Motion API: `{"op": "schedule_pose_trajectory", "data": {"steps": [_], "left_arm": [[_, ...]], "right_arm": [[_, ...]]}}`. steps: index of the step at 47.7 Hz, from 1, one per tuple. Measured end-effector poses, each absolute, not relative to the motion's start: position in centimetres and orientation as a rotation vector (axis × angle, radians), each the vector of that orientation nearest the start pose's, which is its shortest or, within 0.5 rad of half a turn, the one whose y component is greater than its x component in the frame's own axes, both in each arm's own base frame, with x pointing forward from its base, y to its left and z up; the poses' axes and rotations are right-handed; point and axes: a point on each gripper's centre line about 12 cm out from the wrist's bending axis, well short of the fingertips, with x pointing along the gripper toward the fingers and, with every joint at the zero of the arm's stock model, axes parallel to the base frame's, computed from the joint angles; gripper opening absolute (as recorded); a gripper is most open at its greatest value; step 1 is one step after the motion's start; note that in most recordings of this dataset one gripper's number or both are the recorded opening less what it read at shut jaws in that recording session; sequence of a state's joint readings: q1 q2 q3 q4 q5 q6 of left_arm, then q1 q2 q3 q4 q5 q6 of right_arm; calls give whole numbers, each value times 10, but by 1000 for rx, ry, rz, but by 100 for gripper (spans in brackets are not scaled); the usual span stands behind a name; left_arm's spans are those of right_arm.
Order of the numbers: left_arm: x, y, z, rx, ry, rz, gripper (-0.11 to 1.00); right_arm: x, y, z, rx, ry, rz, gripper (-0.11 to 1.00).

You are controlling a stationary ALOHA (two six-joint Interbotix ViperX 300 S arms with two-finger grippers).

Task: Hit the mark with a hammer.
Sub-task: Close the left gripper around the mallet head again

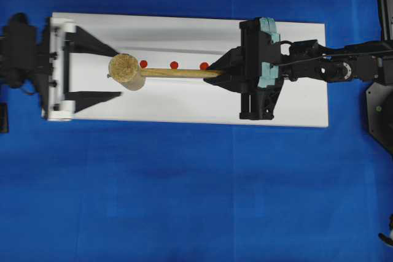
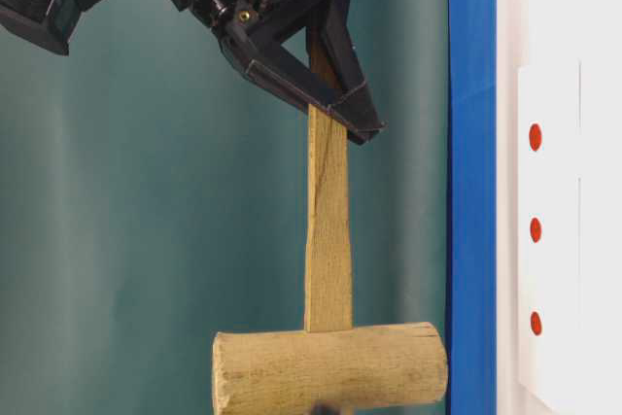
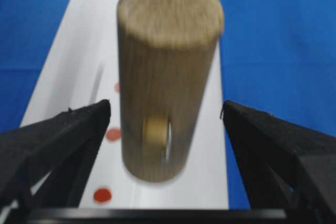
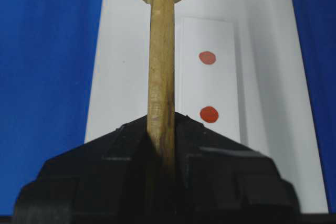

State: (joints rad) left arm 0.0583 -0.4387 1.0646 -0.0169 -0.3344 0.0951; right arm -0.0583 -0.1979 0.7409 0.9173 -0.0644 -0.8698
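On the left, the black left gripper (image 1: 92, 72) has its jaws spread wide. A light wooden mallet (image 1: 126, 69), seemingly raised above the white rectangular board (image 1: 184, 105), has its handle clamped by the black right gripper (image 1: 222, 73).

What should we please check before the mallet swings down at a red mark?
1. Right pincer shut on the light wooden mallet's flat handle: ok.
2. Left pincer open, its fingers either side of the cylindrical head without touching: ok.
3. Three red dots on the white board visible: ok.
4. Head apart from the board: ok in the table-level view.
5. Head lined up over a dot: not ok, it sits beside the row.
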Motion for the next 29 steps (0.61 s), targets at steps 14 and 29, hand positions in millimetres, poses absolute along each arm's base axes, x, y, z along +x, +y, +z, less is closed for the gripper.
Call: {"op": "schedule_pose_trajectory", "data": {"steps": [14,29], "left_arm": [[317,19,212,82,322,48,93],[318,22,212,72,322,57,66]], "right_arm": [[359,-27,220,46,503,-118,2],[359,-27,220,46,503,-118,2]]}}
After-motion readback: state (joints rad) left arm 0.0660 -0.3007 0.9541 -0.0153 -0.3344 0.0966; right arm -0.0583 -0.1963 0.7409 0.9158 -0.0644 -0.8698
